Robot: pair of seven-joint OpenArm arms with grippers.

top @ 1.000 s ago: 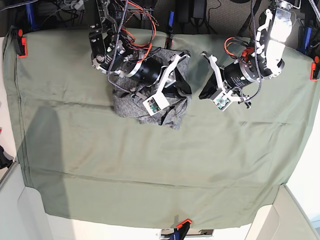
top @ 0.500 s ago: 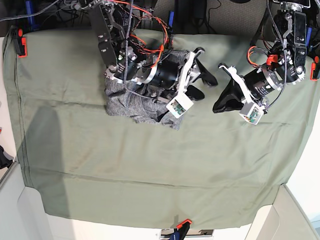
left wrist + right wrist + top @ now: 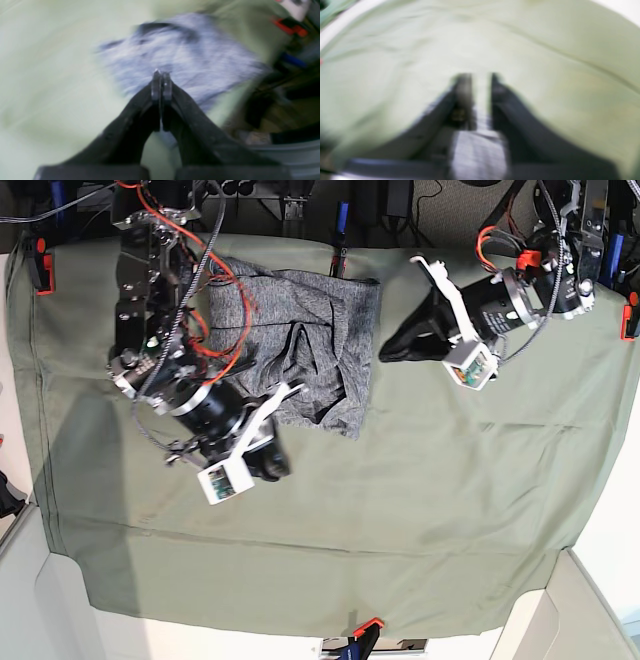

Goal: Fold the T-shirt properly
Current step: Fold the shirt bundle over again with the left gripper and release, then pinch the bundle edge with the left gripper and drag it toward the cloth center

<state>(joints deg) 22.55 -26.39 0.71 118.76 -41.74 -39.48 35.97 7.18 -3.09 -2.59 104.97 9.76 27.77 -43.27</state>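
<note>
The heather-grey T-shirt [image 3: 310, 330] lies rumpled and partly bunched at the back middle of the green table cloth [image 3: 420, 490]. It also shows blurred in the left wrist view [image 3: 180, 52]. My left gripper [image 3: 388, 350] hangs just right of the shirt's right edge. In its own view [image 3: 162, 73] its fingers are pressed together with nothing between them. My right gripper [image 3: 275, 465] is off the shirt, over bare cloth in front of the shirt's lower left part. Its own view [image 3: 480, 77] is blurred and shows a narrow gap between the fingers, with green cloth beyond.
Orange clamps pin the cloth at the far left [image 3: 42, 265], far right [image 3: 630, 315] and front edge [image 3: 365, 627]. Cables and stands crowd the back edge [image 3: 340, 220]. The cloth stops short of the table's front corners.
My right arm has swung off the shirt toward the front left, leaving the shirt uncovered and lying wider. My left gripper has moved up, still near the shirt's right edge.
</note>
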